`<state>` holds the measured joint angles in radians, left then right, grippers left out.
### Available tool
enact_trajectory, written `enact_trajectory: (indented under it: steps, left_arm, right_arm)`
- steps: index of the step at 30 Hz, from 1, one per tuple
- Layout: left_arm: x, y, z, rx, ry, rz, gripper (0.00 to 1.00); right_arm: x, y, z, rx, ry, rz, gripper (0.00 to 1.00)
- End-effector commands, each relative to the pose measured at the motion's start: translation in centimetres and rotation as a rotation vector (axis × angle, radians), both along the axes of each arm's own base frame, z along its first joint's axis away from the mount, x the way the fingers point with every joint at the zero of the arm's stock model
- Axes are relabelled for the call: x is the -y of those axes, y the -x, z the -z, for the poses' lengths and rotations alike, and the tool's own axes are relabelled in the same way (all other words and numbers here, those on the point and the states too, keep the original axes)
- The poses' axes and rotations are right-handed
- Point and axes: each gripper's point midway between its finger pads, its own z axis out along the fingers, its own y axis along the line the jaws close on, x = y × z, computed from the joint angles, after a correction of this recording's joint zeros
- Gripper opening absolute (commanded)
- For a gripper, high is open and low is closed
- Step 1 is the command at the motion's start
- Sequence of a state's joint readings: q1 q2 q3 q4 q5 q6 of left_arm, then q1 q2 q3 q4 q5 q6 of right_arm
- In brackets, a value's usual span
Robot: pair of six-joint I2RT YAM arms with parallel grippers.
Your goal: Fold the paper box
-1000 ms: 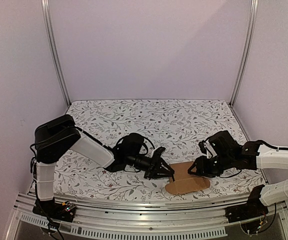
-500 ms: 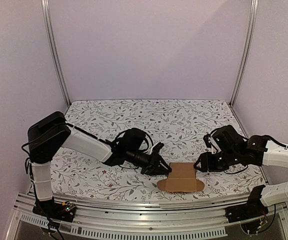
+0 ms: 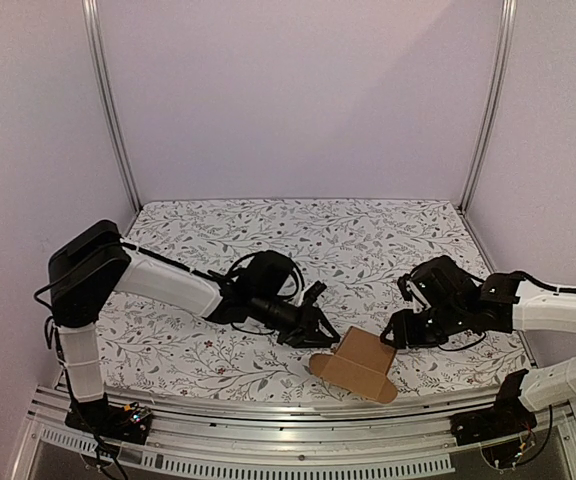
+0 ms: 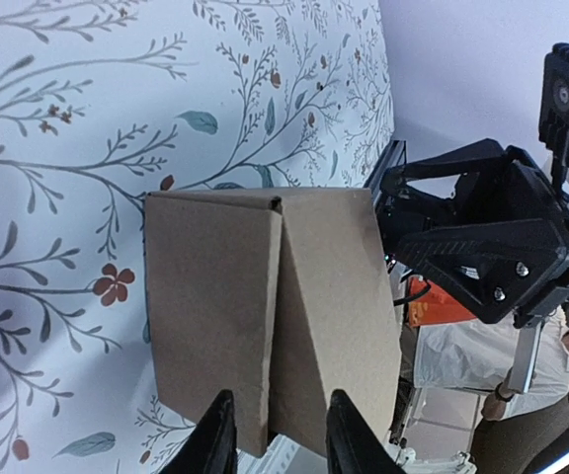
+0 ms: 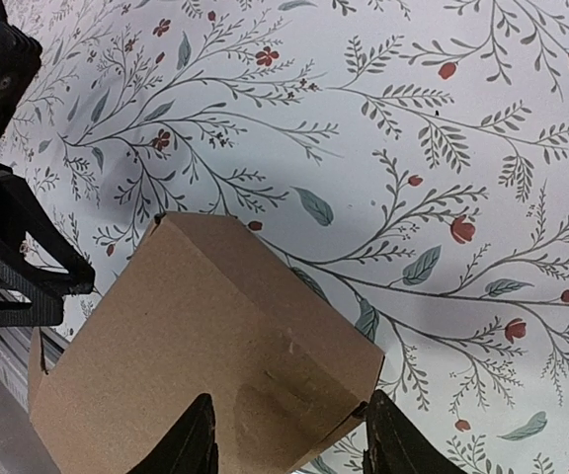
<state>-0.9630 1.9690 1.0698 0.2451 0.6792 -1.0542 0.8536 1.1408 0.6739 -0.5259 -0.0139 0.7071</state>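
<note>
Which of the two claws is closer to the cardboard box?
Right, but only just. The right gripper straddles a corner of the paper box from its right side, with cardboard between its jaws; the left gripper flanks the creased edge on the box's left.

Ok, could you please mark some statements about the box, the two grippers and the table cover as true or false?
1. The paper box lies near the table's front edge, between the left gripper and the right gripper. True.
2. The table cover is plain white. False: it has a print of leaves and small red flowers.
3. In the left wrist view, an edge of the paper box sits between the left gripper's fingers. True.
4. The paper box is white with printed text. False: it is plain brown cardboard.
5. The right gripper is far back by the rear wall. False: it is close beside the paper box.
</note>
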Motion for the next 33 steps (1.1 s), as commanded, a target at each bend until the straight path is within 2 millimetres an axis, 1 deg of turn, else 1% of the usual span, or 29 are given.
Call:
enact_trajectory:
  steps: [1,7,10,13,16,22,25,27,29,33]
  left_arm:
    - [-0.8,-1.4,-2.1,0.127,-0.048,0.001,0.31]
    - [-2.0,-2.0,-1.8,0.241,-0.140,0.024,0.42]
    - [-2.1,-2.0,-1.6,0.285,-0.151,0.053,0.46]
    - [-1.9,-1.9,-0.9,0.296,-0.165,0.082,0.47]
    - [-1.4,-1.7,-0.6,0.301,-0.155,0.101,0.50]
    - [0.3,-1.0,-1.2,0.323,-0.123,0.153,0.51]
    - [1.0,-0.8,-1.3,0.333,-0.112,0.172,0.51]
    - [1.2,-0.4,-0.9,0.333,-0.119,0.189,0.51]
    - [1.1,0.0,0.0,0.326,-0.143,0.204,0.51]
    - [-0.2,0.1,2.4,0.315,-0.231,0.199,0.49]
  right_arm:
    - [-0.1,0.6,0.8,-0.006,0.013,0.009,0.50]
    - [1.2,1.5,0.7,0.001,0.029,0.062,0.53]
    - [1.7,2.2,1.3,-0.019,0.023,0.082,0.53]
    - [1.8,2.7,1.9,-0.037,0.011,0.101,0.54]
    - [1.5,2.9,2.5,-0.055,-0.004,0.110,0.54]
    - [1.2,3.0,3.5,-0.083,-0.004,0.112,0.54]
    - [1.4,3.0,4.2,-0.088,0.016,0.121,0.54]
    - [1.6,3.0,4.6,-0.088,0.023,0.128,0.53]
    - [1.6,3.0,5.1,-0.093,0.019,0.134,0.51]
    - [1.0,2.7,5.3,-0.089,-0.019,0.149,0.47]
